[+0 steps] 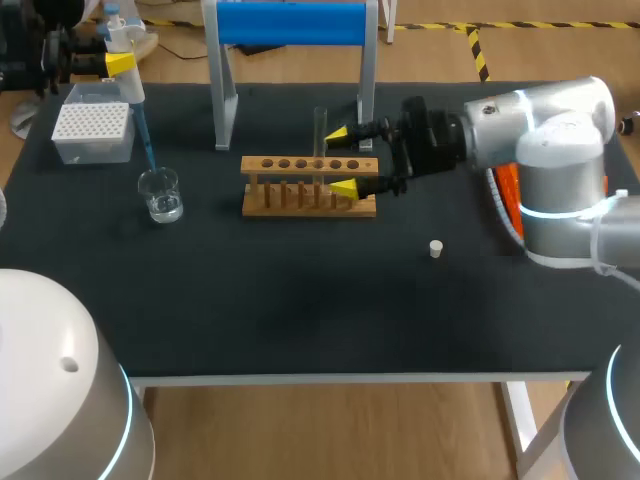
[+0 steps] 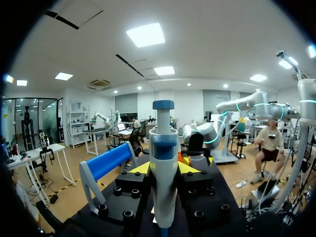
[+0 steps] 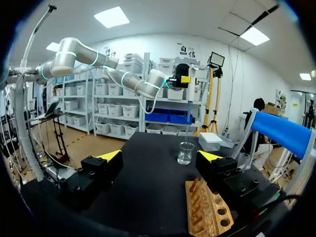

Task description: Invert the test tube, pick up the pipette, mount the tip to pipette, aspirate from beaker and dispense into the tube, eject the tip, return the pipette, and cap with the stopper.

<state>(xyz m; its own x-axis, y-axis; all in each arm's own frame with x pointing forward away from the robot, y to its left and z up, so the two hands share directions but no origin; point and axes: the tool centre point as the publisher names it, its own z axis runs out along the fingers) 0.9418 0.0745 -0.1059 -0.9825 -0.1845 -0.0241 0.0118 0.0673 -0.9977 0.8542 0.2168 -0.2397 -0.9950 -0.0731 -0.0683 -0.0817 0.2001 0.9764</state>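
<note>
**Pipette tip at beaker's mouth, tube ready in rack**

Seen from above, the left hand (image 1: 118,62) holds the pipette (image 1: 130,90) at the far left of the tabletop (image 1: 300,300). Its blue tip (image 1: 145,140) slants down to the rim of the beaker (image 1: 161,195), which holds a little clear liquid. Whether the tip's end is under the surface cannot be told. The tip box (image 1: 93,130) sits just behind the beaker. At mid-table the tube (image 1: 320,130) stands upright in the wooden rack (image 1: 300,198). The right hand (image 1: 342,160) is at the rack's right end, fingers apart and holding nothing. The white stopper (image 1: 436,248) lies alone nearer the front, and the blue-topped stand (image 1: 290,22) rises at the back.

From the left wrist, both fingers are clamped on the pipette's body from either side. The beaker below is out of sight.

From the right wrist, the fingers stand wide apart with nothing between them. The rack lies beside one finger, and the beaker is well ahead.

Drawing up liquid looks to be the step in hand. Done well, it would mean holding the tip's end just under the surface and clear of the glass, drawing slowly, then lifting straight up before crossing to the tube. The beaker looks light, so a sideways nudge could shift it.
</note>
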